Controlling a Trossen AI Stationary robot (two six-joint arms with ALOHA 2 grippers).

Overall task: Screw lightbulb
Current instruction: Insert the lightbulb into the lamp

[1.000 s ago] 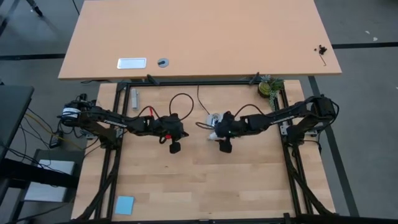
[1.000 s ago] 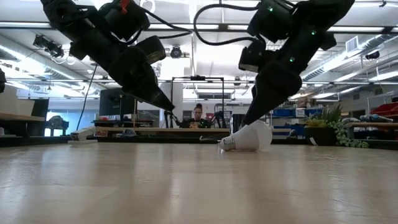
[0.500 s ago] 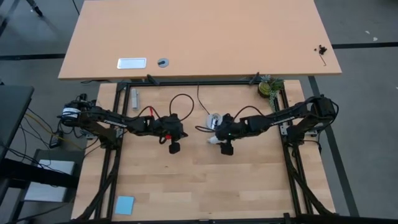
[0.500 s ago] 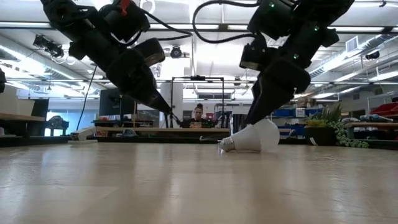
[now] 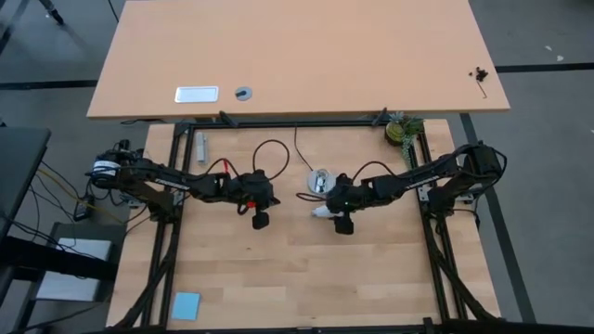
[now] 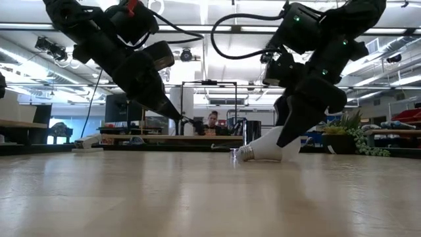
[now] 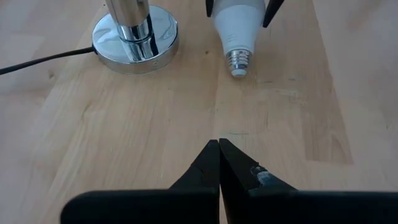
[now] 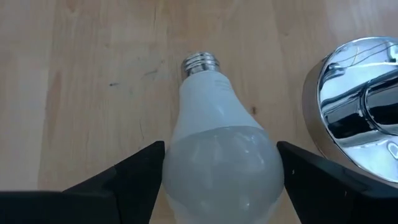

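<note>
The white lightbulb [image 8: 214,106] lies on its side on the wooden table [image 5: 306,278], its grey screw base [image 7: 239,62] pointing toward my left gripper. My right gripper [image 8: 221,149] is open and slants down over the bulb's wide round end, one finger on each side of it. Just beyond the bulb stands the round silver socket disc [image 7: 135,34] with its black cord. My left gripper [image 7: 219,146] is shut and empty, hovering above the table a little short of the bulb [image 5: 320,212]. My right gripper has its fingertips [image 8: 152,155] close against the two sides of the bulb's wide end, slanting down from above along the bulb. I cannot tell whether they touch the glass. The bulb rests on the table.
A blue pad [image 5: 186,305] lies near the front left corner. A small plant [image 5: 402,130] stands at the far right corner and a white stick [image 5: 200,144] at the far left. A person [image 6: 212,122] sits in the room behind.
My right gripper has sunk down and come a little toward the table's near edge, so that its open fingers now straddle the bulb's wide end instead of standing above and behind it.
</note>
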